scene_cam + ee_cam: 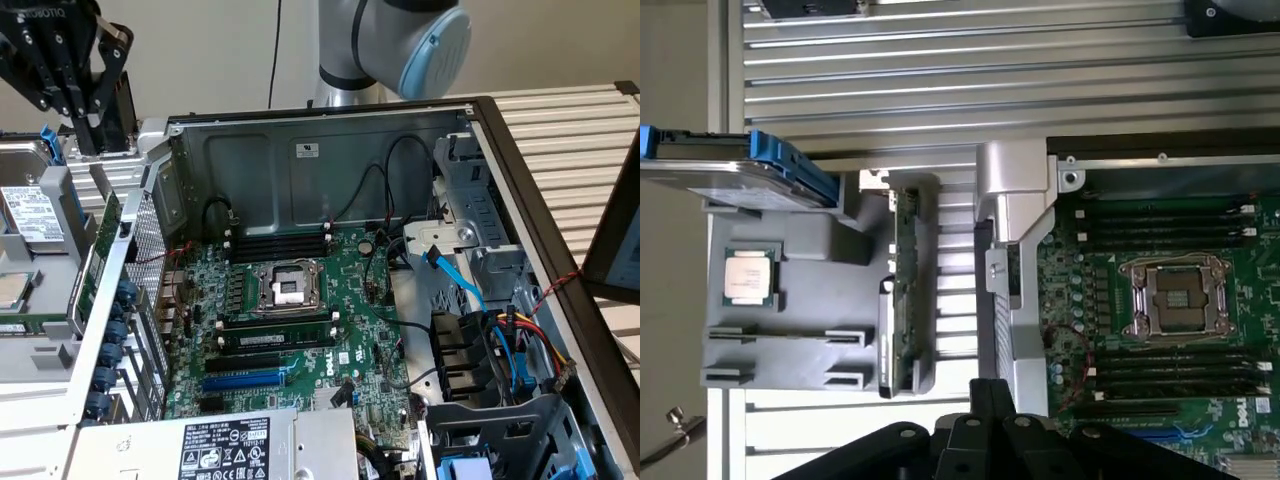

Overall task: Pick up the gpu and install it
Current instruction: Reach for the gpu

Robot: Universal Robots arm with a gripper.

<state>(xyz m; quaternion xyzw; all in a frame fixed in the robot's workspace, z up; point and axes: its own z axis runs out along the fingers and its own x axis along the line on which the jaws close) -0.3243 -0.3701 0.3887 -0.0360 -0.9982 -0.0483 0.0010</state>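
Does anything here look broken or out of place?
Nothing looks damaged or spilled. The oddest sight is the empty CPU socket on the motherboard; the CPU lies in the gray holder beside the open case, where the gpu stands on edge.

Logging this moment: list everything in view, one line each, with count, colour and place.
gpu: one, green, standing on edge in the holder
holder: one, grey, on the table beside the case
CPU: one, silver, lying flat in the holder
hard drive: one, silver with blue rails, in the holder
case: one, grey metal, open
motherboard: one, green, inside the case
power supply: one, silver with a black label, inside the case
cables: several, blue, black, red and yellow, at the exterior view's right of the case
table: one, pale, slatted, under everything
arm: one, grey with a blue cap, behind the case
gripper: one, black, shut, above the holder, holding nothing
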